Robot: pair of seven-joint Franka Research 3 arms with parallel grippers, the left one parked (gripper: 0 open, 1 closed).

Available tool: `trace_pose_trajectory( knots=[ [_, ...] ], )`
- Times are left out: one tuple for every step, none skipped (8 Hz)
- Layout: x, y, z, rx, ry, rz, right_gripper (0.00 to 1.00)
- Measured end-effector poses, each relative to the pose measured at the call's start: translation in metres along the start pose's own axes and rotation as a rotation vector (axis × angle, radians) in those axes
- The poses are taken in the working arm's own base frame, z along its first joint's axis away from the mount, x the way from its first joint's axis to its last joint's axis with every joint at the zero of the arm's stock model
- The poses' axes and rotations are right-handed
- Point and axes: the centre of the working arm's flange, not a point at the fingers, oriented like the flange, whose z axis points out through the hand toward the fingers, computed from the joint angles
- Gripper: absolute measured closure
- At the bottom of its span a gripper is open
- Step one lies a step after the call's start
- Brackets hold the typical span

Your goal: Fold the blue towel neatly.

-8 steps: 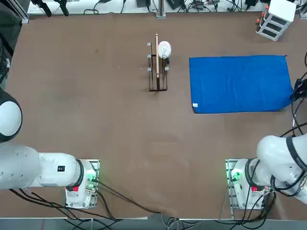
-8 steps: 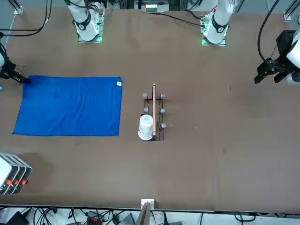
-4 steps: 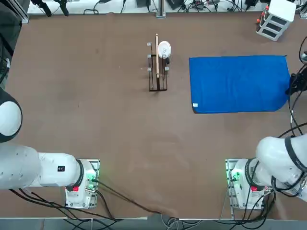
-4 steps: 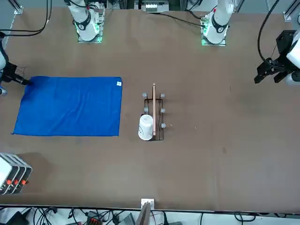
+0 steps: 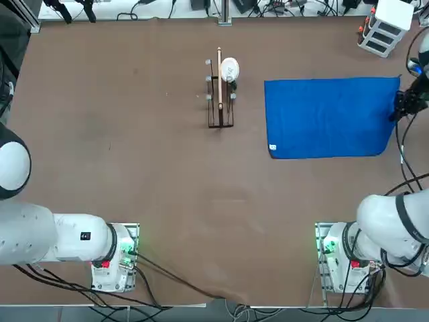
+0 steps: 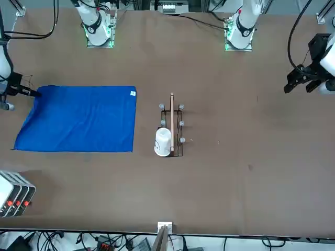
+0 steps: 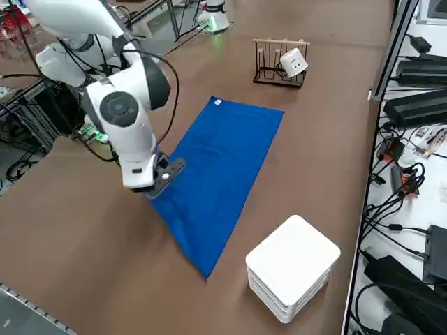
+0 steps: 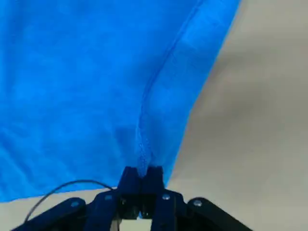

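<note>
In the top view the blue towel (image 5: 332, 118) lies flat at the table's 2 o'clock, and at the towel's 3 o'clock edge the right gripper (image 5: 401, 106) is pinched closed on its near right corner. To fold neatly, the arm should probably carry that corner low and straight toward 9 o'clock, landing it edge-on-edge by the white tag (image 5: 272, 147).

The blue towel (image 5: 330, 117) is a matt, finely napped cloth; the wrist view shows a stitched hem (image 8: 161, 82) running along its edge and a soft ridge of fabric where the right pincer (image 8: 141, 185) nips it. The pincer's fingers (image 8: 129, 185) look like black hard plastic with small bright metal screws. The counter (image 5: 134, 168) is a smooth, matt brown surface, faintly mottled. The rack (image 5: 219, 94) is thin dark wire with a pale wooden rod. The cup (image 6: 163, 141) is glossy white. The box (image 7: 293, 276) is smooth white plastic.
</note>
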Motion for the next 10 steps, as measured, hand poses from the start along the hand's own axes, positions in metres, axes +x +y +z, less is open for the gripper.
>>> trace_pose_trajectory(
  knots=[
    [0.003, -0.028, -0.004, -0.007, -0.026, -0.047, 0.97],
    [0.004, -0.058, -0.007, -0.016, -0.052, -0.097, 0.97],
    [0.005, -0.086, -0.009, -0.025, -0.076, -0.144, 0.97],
    [0.005, -0.114, -0.009, -0.036, -0.097, -0.192, 0.97],
    [0.004, -0.143, -0.008, -0.050, -0.116, -0.241, 0.97],
    [0.002, -0.173, -0.005, -0.066, -0.131, -0.293, 0.97],
    [-0.002, -0.204, 0.000, -0.083, -0.144, -0.349, 0.97],
    [-0.009, -0.239, 0.004, -0.105, -0.153, -0.413, 0.97],
    [-0.016, -0.274, 0.009, -0.127, -0.161, -0.476, 0.97],
    [-0.024, -0.308, 0.015, -0.150, -0.168, -0.536, 0.97]
  ],
)
